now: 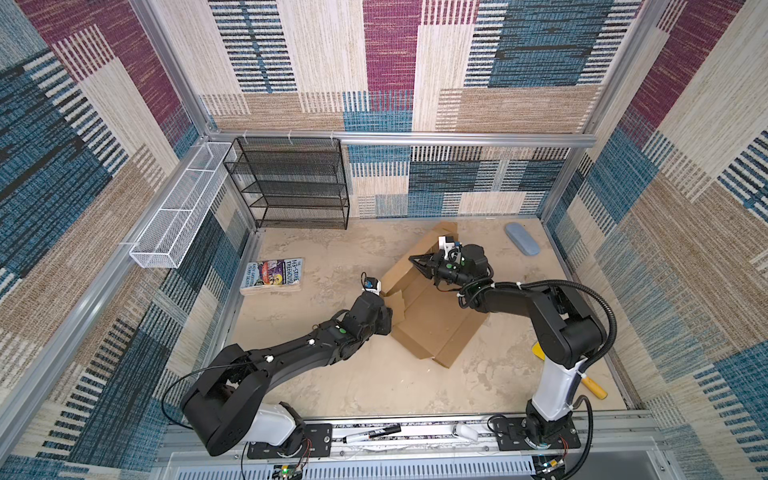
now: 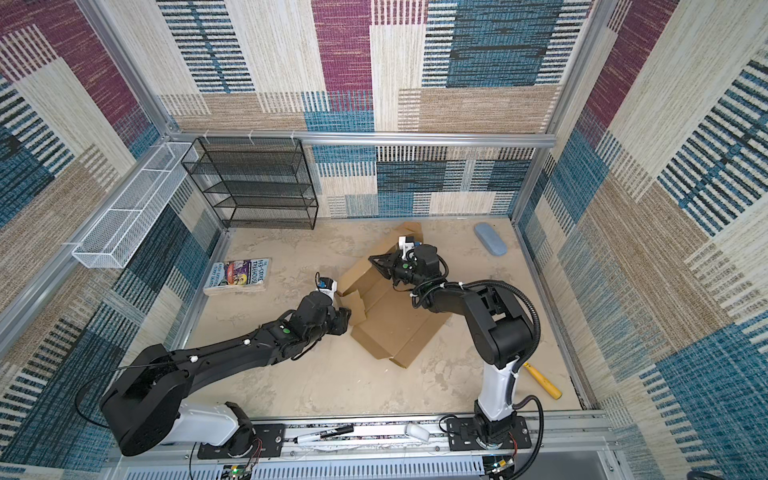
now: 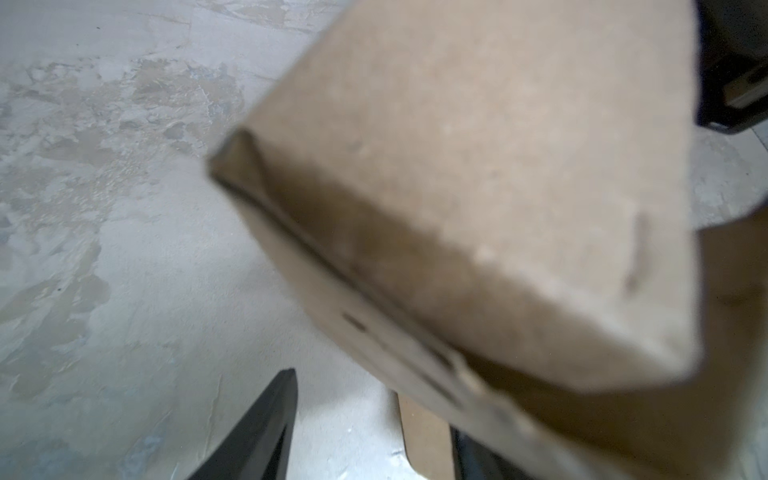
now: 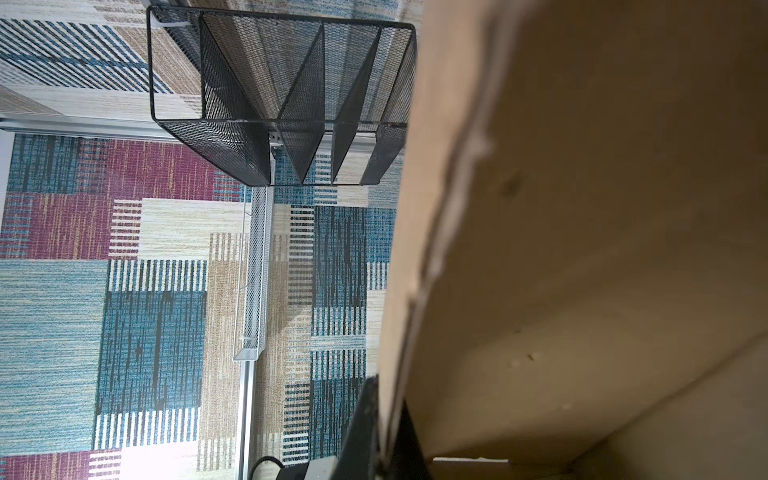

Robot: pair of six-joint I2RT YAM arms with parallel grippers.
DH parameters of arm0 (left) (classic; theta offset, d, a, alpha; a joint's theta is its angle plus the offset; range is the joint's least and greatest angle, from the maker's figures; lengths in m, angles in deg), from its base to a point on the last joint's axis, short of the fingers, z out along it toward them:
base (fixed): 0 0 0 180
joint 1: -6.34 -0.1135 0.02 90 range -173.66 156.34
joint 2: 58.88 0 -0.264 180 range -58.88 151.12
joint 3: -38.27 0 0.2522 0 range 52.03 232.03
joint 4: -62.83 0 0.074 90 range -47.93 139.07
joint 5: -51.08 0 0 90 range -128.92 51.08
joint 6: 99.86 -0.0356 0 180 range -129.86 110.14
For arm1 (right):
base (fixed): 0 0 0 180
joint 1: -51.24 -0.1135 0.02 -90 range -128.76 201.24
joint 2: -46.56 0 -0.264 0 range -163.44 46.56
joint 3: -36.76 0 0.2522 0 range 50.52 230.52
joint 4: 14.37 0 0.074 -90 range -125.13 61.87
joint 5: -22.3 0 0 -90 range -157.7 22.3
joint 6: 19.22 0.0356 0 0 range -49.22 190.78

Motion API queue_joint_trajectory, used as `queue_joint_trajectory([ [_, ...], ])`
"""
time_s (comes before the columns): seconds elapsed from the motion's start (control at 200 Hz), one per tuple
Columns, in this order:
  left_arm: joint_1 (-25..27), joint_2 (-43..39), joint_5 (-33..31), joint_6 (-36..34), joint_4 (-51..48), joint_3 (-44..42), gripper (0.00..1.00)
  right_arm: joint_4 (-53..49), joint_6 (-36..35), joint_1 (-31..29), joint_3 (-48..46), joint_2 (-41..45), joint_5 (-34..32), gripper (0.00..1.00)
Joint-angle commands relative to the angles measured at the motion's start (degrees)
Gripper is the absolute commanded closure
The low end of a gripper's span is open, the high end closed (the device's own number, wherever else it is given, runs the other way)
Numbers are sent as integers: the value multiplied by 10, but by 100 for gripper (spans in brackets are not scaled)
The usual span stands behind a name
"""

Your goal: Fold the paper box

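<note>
The paper box [image 1: 436, 328] [image 2: 399, 328] is brown cardboard, half folded, lying in the middle of the table. One long flap at its far side stands raised. My right gripper [image 1: 413, 261] [image 4: 384, 403] is shut on the edge of that raised flap, and the thin cardboard wall [image 4: 582, 249] sits pinched between its black fingers. My left gripper [image 1: 388, 318] [image 3: 374, 415] is at the box's left side by a small raised side flap [image 1: 397, 305]. It is open, with a cardboard tab [image 3: 428, 436] lying loose between the jaws, close to the half-hidden finger. The blurred box side [image 3: 478, 187] fills that view.
A colourful book [image 1: 272, 276] lies left of the box. A black mesh rack [image 1: 291, 187] and a white mesh basket [image 1: 178, 208] stand at the back left. A blue case [image 1: 522, 239] lies back right, a yellow-handled tool [image 1: 594, 388] front right, and a marker [image 1: 370, 434] on the front rail.
</note>
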Motion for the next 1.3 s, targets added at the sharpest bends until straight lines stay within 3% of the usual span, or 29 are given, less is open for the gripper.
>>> queue_joint_trajectory([
  [0.0,16,2,-87,35,25,-6,40,42,-4,0,-10,1,18,95],
  [0.2,53,35,-180,56,73,-7,41,65,4,0,-22,-4,18,95],
  [0.641,91,115,-271,82,91,47,48,87,2,1,-45,-8,21,95],
  [0.971,106,144,-304,99,59,79,70,103,7,6,-58,-11,28,93],
  [1.147,106,142,-312,86,55,84,77,96,2,7,-63,-2,28,86],
  [1.297,106,138,-317,66,56,83,79,73,-17,7,-64,17,22,69],
])
